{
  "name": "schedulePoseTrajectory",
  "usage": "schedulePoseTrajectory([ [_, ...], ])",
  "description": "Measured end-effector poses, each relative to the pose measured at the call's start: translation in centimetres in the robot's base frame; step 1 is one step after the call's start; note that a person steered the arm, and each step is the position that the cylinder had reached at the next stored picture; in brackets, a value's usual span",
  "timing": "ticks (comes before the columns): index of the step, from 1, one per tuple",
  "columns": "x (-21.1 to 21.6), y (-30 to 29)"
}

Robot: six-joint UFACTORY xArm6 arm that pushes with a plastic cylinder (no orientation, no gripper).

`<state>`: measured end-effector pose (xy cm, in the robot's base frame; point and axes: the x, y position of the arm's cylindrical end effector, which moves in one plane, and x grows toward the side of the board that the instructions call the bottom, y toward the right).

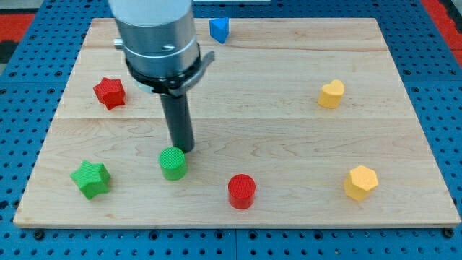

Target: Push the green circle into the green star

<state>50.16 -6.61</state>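
The green circle stands on the wooden board near the view's bottom left of centre. The green star lies to its left, about a hundred pixels away, near the board's bottom-left corner. My tip is at the end of the dark rod, just above and slightly right of the green circle, touching or almost touching its upper right edge. The arm's grey body hangs over the board's top left.
A red star lies at the left, a red circle right of the green circle. A blue block is at the top edge. A yellow heart and a yellow hexagon are on the right.
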Motion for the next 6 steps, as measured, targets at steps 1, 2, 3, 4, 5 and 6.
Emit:
schedulePoseTrajectory([
  [1,1.0,1.9],
  [2,3.2,-2.8],
  [3,3.6,-8.5],
  [4,3.4,-7.2],
  [5,0.1,-7.1],
  [6,-3.1,-13.4],
])
